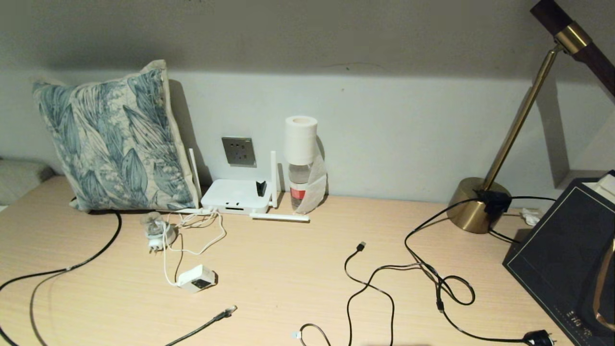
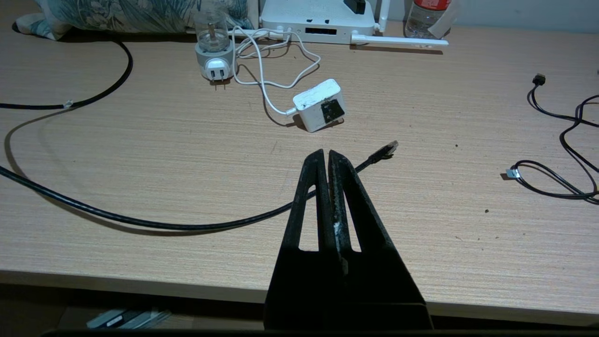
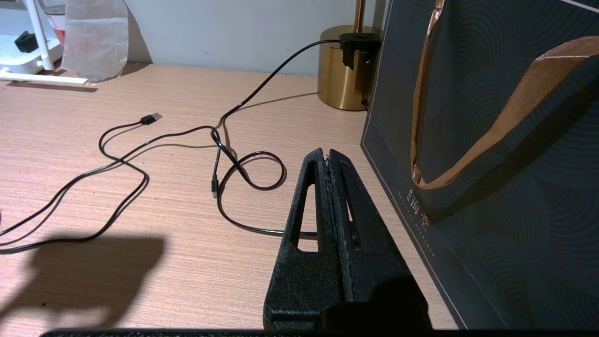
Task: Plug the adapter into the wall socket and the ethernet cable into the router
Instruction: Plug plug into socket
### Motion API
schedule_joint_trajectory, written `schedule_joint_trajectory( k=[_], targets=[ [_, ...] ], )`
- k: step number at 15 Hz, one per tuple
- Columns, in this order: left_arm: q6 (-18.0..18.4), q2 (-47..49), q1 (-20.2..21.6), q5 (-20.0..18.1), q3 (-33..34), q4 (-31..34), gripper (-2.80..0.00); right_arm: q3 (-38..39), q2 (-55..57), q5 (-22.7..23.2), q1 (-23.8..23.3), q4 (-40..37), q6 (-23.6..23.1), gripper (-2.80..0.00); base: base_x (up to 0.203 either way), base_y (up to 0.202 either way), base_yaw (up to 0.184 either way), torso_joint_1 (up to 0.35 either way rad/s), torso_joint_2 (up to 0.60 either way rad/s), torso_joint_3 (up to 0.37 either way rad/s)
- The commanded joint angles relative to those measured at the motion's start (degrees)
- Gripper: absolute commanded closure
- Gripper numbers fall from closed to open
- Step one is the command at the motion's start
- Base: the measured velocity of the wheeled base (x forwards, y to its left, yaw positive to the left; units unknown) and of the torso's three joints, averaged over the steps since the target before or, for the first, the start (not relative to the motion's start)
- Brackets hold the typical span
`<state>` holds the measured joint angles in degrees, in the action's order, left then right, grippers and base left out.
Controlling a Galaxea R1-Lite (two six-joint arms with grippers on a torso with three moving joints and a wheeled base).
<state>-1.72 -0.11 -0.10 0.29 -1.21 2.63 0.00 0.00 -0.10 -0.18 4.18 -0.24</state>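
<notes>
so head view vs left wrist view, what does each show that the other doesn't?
Head only: the wall socket above the router, the whole pillow, the toilet roll on the bottle, the brass lamp, the dark bag.

Left wrist only: the left tool, shut and empty, poised near the table's front edge.

Both: the adapter lying unplugged, the round travel plug, the ethernet cable with its connector loose on the table.

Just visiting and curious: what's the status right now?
Left gripper and right gripper shut, empty. Adapter and ethernet cable loose on desk, unplugged. Wall socket unobstructed.
</notes>
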Motion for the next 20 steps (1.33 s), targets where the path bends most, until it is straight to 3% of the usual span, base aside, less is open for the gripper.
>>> schedule_joint_trajectory(
  k=[1, 17, 20],
  targets=[
    [-0.2, 0.1, 0.0, 0.0, 0.0, 0.0, 0.00, 1.5, 0.0, 0.0, 0.0, 0.0, 0.0, 0.00, 0.000, 0.000, 0.000, 0.000, 0.00, 0.000],
    [0.1, 0.1, 0.0, 0.0, 0.0, 0.0, 0.00, 1.5, 0.0, 0.0, 0.0, 0.0, 0.0, 0.00, 0.000, 0.000, 0.000, 0.000, 0.00, 0.000],
    [2.9, 0.1, 0.0, -1.4, -0.6, 0.0, 0.00, 1.5, 0.0, 0.0, 0.0, 0.0, 0.0, 0.00, 0.000, 0.000, 0.000, 0.000, 0.00, 0.000]
  ],
)
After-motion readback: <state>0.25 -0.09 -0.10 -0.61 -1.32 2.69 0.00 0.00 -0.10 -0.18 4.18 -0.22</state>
